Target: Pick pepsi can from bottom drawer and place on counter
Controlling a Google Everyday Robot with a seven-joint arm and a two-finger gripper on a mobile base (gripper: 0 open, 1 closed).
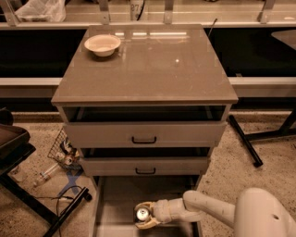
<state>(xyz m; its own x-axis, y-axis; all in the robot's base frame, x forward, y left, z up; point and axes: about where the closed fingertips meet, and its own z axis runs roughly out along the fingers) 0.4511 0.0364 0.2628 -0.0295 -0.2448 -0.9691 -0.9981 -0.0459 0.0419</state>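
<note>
Bottom drawer (pixel 116 209) is pulled out, at 6 o'clock in the view, with its flat floor showing. The pepsi can (pixel 142 213) is held upright inside the drawer, toward the front and slightly right of centre, silver top and tab facing up. The gripper (pixel 141 216) is low inside the drawer, coming in from 3 o'clock. Its two fingers (pixel 147 205) sit on either side of the can and press on it, so it is clamped on the can. I cannot tell if the can is lifted off the floor.

The white arm (pixel 208 208) runs from the gripper toward 4 o'clock to the robot body (pixel 266 215) in the lower right corner.

The middle drawer (pixel 145 165) and top drawer (pixel 144 134) are above, both part open, with dark gaps over their fronts and black handles at centre.

The table (pixel 152 69) tops the cabinet and looks glossy with light reflections. A white bowl (pixel 102 45) sits on it at the 11 o'clock corner, well apart from the can.

On the floor at 9 o'clock of the cabinet is a wire basket (pixel 61 149), with a bottle (pixel 46 175) lying just beside it. A black stand leg (pixel 69 210) is at 8 o'clock, and another black leg (pixel 245 141) is at 3 o'clock. A plastic bag (pixel 39 9) sits on the shelf at 11 o'clock, at the far back.
</note>
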